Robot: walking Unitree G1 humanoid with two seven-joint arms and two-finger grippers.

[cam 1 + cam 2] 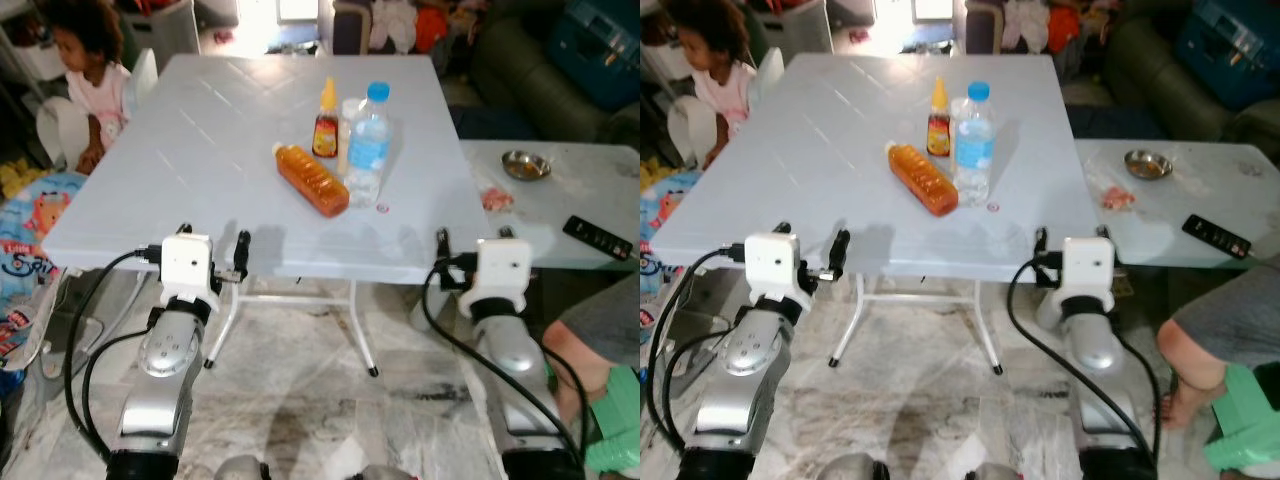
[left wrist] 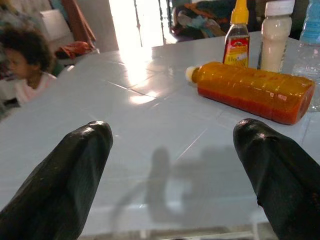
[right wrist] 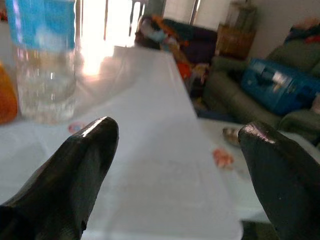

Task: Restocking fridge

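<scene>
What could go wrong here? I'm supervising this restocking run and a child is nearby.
The water bottle stands upright right against the lying orange bottle; reaching with the open left gripper or right gripper could topple it or roll the orange one. The child sits at the table's left edge and might get bumped.

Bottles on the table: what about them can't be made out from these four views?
- White bottle: head views, mostly hidden behind the water bottle.
- Water bottle: right wrist view, top cut off and blurred.
- Sauce bottle label: too small to read.
- Orange bottle: lying down, underside hidden.
</scene>
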